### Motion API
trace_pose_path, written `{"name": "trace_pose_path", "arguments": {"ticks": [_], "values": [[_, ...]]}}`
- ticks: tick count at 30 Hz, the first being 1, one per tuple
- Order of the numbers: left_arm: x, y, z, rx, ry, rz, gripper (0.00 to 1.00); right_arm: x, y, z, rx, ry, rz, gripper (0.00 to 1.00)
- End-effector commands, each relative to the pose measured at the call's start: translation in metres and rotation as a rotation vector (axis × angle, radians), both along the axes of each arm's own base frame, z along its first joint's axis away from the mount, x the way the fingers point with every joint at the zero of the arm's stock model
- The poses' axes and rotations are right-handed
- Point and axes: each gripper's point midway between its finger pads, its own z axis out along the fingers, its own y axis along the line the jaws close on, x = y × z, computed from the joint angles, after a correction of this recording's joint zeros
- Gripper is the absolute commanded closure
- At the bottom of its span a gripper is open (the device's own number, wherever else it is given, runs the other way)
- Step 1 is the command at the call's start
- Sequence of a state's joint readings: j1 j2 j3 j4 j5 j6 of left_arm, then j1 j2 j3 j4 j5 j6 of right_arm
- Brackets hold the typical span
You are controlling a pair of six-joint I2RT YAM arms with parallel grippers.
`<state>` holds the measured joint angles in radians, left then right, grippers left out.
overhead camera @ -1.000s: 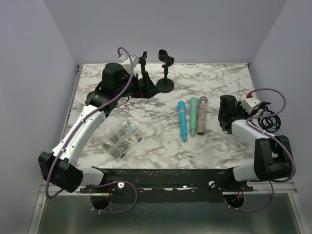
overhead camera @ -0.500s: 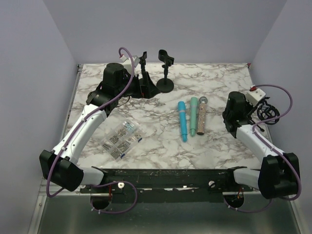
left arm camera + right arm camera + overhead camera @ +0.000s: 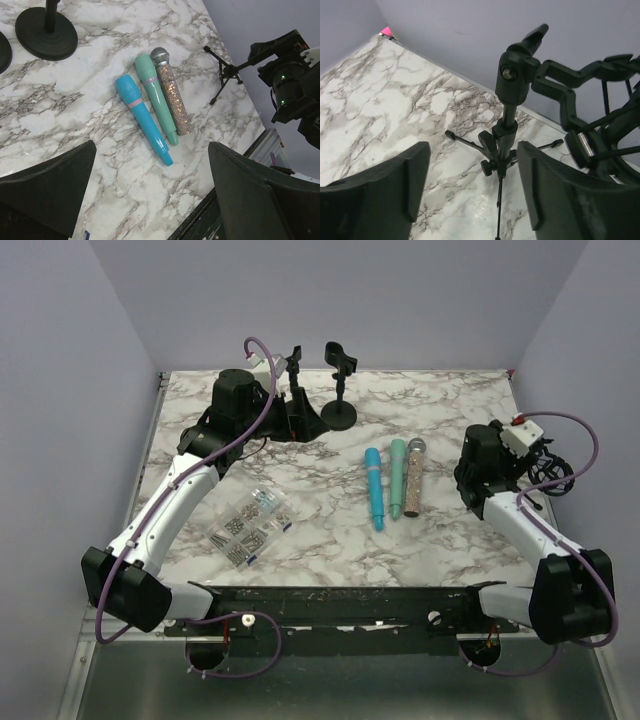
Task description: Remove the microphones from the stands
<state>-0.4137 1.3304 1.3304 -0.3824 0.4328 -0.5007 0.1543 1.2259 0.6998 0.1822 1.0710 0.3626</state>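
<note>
On the table (image 3: 450, 410), three microphones (image 3: 398, 480) side by side

We are finding open lane on table (image 3: 330, 535) between bag of screws (image 3: 248, 524), near left, and blue microphone (image 3: 375, 488). Blue, teal microphone (image 3: 397, 477) and glitter microphone (image 3: 413, 476) are lying side by side, blocking centre. Round-base stand (image 3: 339, 414) and second stand (image 3: 296, 368) are crowding far left. Tripod stand (image 3: 506, 125) is standing ahead of right gripper (image 3: 474, 150), jaws spread wide; shock mount (image 3: 600, 100) is hanging just right of it, wall closing in behind.
</note>
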Motion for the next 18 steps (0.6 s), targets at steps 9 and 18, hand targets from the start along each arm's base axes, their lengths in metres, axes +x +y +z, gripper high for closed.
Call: {"name": "trace_pose_path", "arguments": {"ticks": [9, 18], "values": [[0.001, -0.005, 0.003, -0.022, -0.008, -0.026, 0.01, 0.001, -0.026, -0.041, -0.029, 0.050, -0.185, 0.06], [0.001, -0.005, 0.003, -0.027, -0.004, -0.031, 0.02, 0.015, -0.063, -0.049, -0.042, 0.042, -0.170, 0.08]]}}
